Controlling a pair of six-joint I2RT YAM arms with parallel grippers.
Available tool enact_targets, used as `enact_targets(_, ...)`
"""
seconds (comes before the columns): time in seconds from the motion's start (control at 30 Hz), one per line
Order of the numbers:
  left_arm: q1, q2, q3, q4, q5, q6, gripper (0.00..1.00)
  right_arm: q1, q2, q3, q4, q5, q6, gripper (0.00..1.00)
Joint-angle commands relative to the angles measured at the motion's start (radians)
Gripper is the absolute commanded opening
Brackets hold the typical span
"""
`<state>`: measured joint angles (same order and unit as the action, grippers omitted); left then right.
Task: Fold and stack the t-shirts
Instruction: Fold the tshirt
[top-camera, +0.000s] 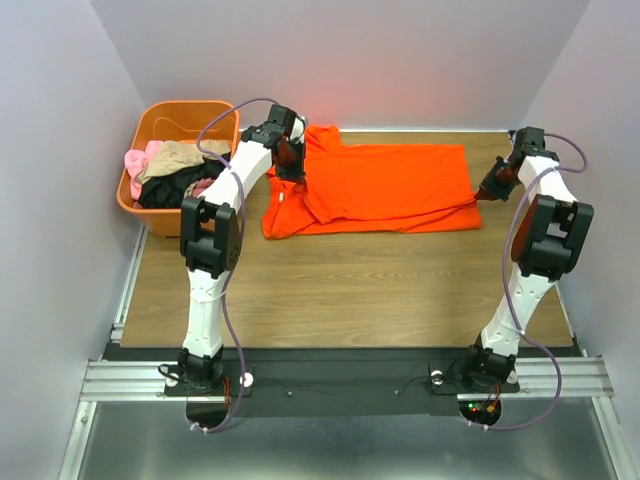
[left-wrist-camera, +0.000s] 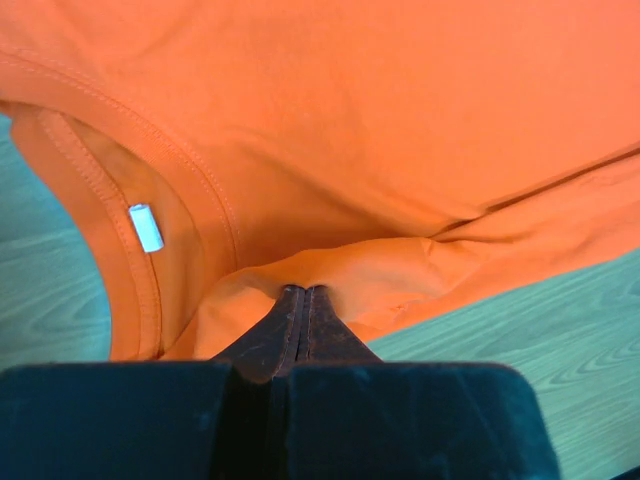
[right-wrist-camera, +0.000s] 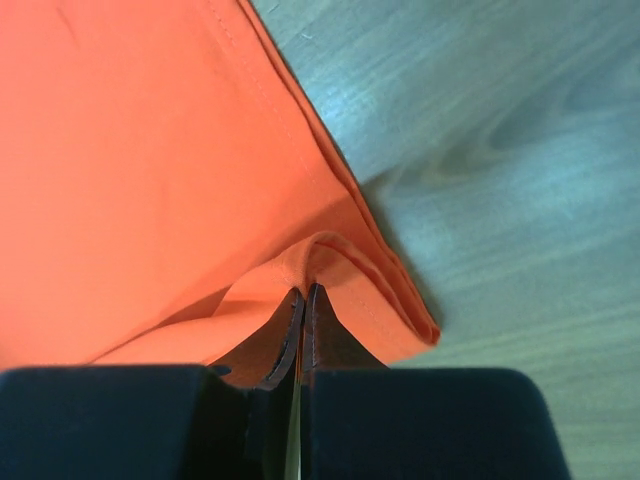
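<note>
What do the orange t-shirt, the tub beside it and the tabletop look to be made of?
The orange t-shirt: soft matte knit cloth, probably cotton; it creases and shows stitched hems. The tub: likely rigid plastic, with smooth moulded walls and a slight sheen. The tabletop: wood or wood-look laminate with visible grain; which one cannot be told.

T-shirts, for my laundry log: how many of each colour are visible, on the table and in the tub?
orange-red tee: 1
pink garment: 1
tan garment: 1
black garment: 1
Total: 4 seen; the tub pile may hide more.
</note>
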<state>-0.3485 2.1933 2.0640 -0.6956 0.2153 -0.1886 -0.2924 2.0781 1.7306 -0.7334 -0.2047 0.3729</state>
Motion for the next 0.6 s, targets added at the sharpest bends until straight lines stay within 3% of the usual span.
enact_targets(0.0,0.026,0.023,0.073,-0.050,0.036,0.044,0.00,0.015,0.028,0.060,-0.014,-0.002,-0.012,0.00)
enact_targets(0.57,0.049,0.137,0.208,0.031,0.131,0.021,0.00,0.022,0.076,0.107,-0.024,0.042,-0.006,0.00)
